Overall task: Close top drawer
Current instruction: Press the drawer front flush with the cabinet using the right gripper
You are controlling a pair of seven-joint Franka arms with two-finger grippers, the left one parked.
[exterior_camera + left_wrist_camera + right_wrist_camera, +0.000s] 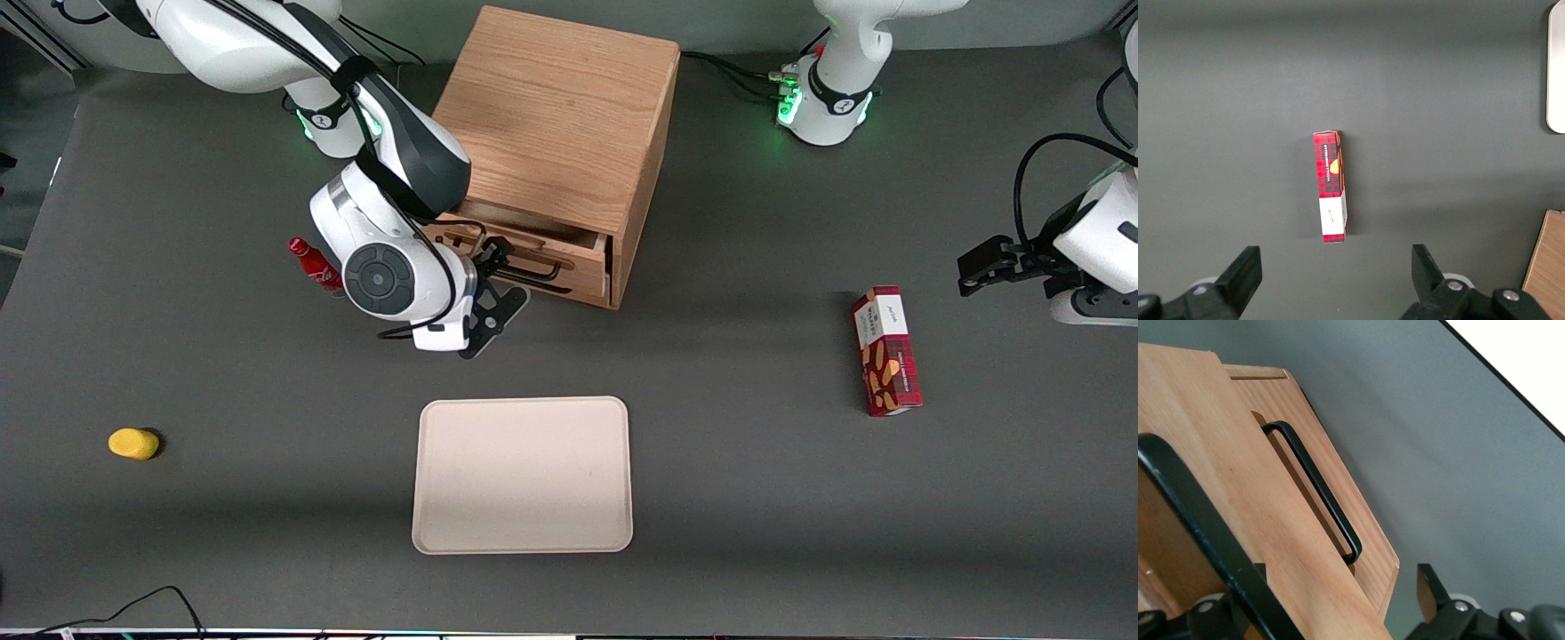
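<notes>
Taking the beige tray (pixel 524 476) as the middle of a clock seen from the front camera, the wooden cabinet (pixel 560 116) stands at 12 o'clock on the grey table (pixel 756 498), well apart from the tray. The top drawer (pixel 578 256) (pixel 1238 493) stands a little way out of the cabinet, with a strip of its plain wood inside showing under the cabinet's top edge. Its black wire handle (pixel 533 265) (pixel 1198 527) faces the tray. Below it, the lower drawer (pixel 1338 487) sits further in, and its own black handle (pixel 1315 487) is plain in the right wrist view. The gripper (pixel 498 262) (pixel 1338 600) hangs just in front of the top drawer's face, also near 12 o'clock, between the cabinet and the tray. Its 2 fingers (pixel 1428 587) are spread apart and pinch nothing, and the drawer's front edge lies between them. Whether a finger touches the handle cannot be told. A small red bottle (pixel 311 262) stands between 10 and 11 o'clock, beside the arm's wrist. A yellow lump (pixel 133 443) lies at 9 o'clock, toward the working arm's end. A red plaid box (pixel 886 351) (pixel 1331 193) lies at about 2 o'clock, toward the parked arm's end.
</notes>
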